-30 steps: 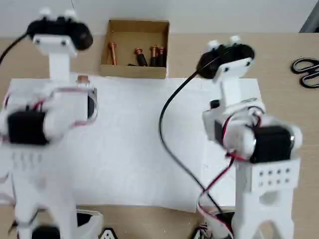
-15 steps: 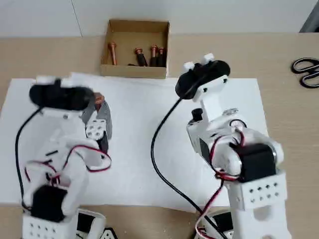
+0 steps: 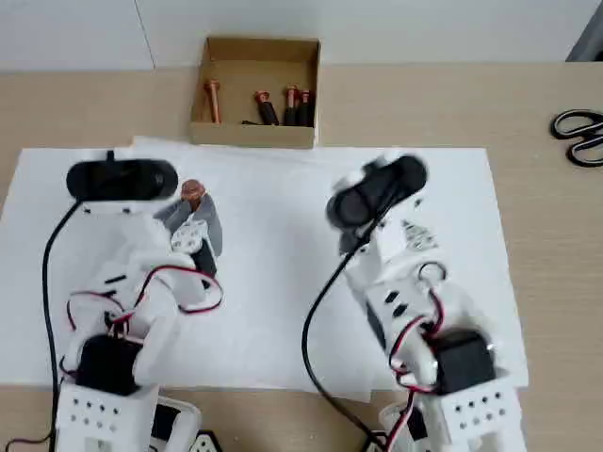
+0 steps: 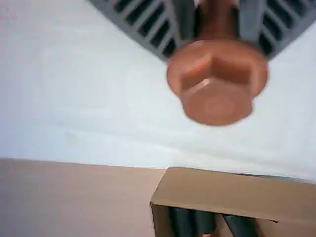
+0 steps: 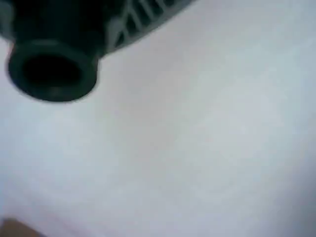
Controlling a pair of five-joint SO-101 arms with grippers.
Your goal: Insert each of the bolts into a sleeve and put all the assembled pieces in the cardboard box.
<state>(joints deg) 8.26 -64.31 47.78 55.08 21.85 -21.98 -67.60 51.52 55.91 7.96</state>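
My left gripper (image 3: 194,209) is shut on a copper bolt (image 3: 192,192) and holds it above the left part of the white sheet. In the left wrist view the bolt's hex head (image 4: 217,81) sticks out between the grey fingers (image 4: 143,22). My right gripper (image 5: 59,29) is shut on a black sleeve (image 5: 52,69), whose open end faces the camera, over the white sheet. The right arm's wrist (image 3: 377,193) hangs over the sheet's right half. The cardboard box (image 3: 254,137) stands at the back and holds several bolts in sleeves (image 3: 283,104).
A white sheet (image 3: 273,273) covers the middle of the wooden table. A pair of scissors (image 3: 579,135) lies at the far right. The box's near wall (image 4: 232,195) is ahead of the left gripper. Black cables trail from both arms.
Both arms have drawn back from the far side toward the middle of the sheet. The bolt moved with the left gripper, away from the box and to the right.
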